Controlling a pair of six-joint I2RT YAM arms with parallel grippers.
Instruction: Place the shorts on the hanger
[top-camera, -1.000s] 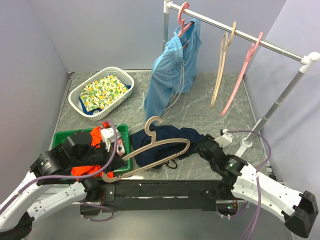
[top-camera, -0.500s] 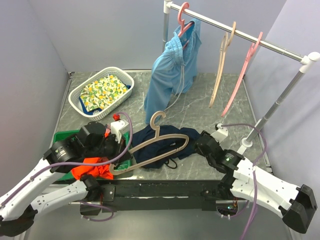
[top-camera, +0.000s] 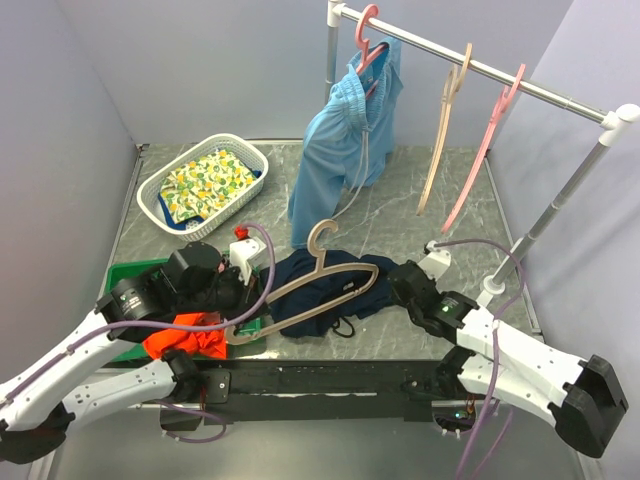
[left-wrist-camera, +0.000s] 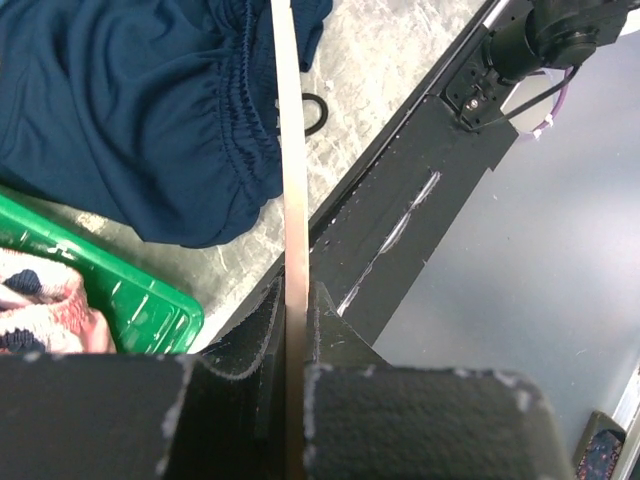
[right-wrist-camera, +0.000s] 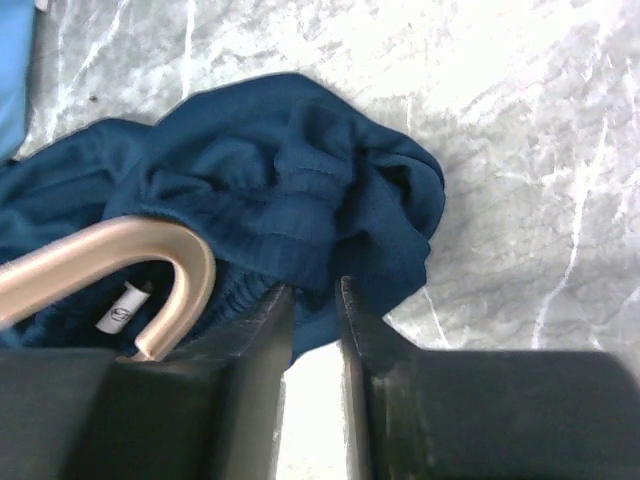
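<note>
Hanger (top-camera: 305, 290) is sitting pinched in the left gripper (left-wrist-camera: 297, 330) above the shorts (top-camera: 320, 285); right gripper (right-wrist-camera: 313, 305), jaws nearly together, is closing above the waistband, which needs lifting next.

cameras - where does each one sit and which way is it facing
Top external: above and behind the arms, looking down at the table, both arms showing.
Left wrist: on the left arm, looking along the hanger clamped in the left gripper.
Right wrist: on the right arm, facing down at the shorts, right gripper fingers above their edge.
All three share the shorts and hanger.
</note>
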